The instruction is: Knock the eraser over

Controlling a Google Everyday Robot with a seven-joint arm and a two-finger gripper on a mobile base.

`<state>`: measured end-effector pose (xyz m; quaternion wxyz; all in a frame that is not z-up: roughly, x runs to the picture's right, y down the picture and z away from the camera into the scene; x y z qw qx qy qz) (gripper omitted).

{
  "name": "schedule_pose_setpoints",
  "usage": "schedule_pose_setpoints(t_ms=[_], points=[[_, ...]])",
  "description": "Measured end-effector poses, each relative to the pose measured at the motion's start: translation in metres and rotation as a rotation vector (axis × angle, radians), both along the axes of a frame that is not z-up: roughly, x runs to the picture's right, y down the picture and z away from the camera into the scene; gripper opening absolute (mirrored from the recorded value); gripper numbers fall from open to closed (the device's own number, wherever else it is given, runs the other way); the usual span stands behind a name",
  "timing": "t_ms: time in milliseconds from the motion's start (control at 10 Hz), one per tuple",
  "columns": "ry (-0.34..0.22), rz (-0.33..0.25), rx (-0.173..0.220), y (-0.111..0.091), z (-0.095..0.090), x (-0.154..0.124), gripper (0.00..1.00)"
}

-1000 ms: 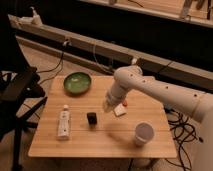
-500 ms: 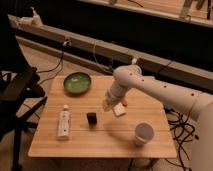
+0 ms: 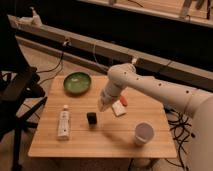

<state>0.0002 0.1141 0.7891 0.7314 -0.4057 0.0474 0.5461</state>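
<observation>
Here, a light wooden table (image 3: 145, 147) sits in a dim room, seen from above and slightly in front. A white robot arm (image 3: 155, 89) reaches in from the right side and bends downward over the middle of the tabletop. At its tip, the gripper (image 3: 102, 106) hangs well above the wood, pointing down and to the left; whether its jaws are released or clenched cannot be told from this view. The eraser (image 3: 91, 118), a small black cube-like block, stands upright on the table just below and to the left of the gripper, close to it but apart from it. Just to the right of the gripper lies a flat white rectangular block (image 3: 119, 108), with an orange carrot-like piece (image 3: 123, 100) touching or nearly touching its far edge. A green bowl (image 3: 77, 82) rests near the table's back left corner. A white tube (image 3: 63, 122) with a white cap lies flat near the left edge, well apart from the eraser. A white paper cup (image 3: 143, 133) stands upright near the front right corner. A black chair (image 3: 17, 90) stands to the left of the table, and cables (image 3: 177, 125) trail on the floor at the right.
</observation>
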Motion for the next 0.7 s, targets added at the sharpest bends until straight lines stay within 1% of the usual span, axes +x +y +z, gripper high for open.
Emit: schedule_pose_setpoints(t_ms=[300, 400, 500, 600, 700], points=[[-0.019, 0.013, -0.026, 0.008, 0.010, -0.002, 0.00], [-0.027, 0.025, -0.044, 0.012, 0.014, -0.001, 0.00], [-0.032, 0.039, -0.066, 0.016, 0.017, 0.002, 0.03], [-0.038, 0.046, -0.084, 0.019, 0.019, 0.002, 0.09], [-0.048, 0.055, -0.109, 0.022, 0.022, 0.000, 0.21]])
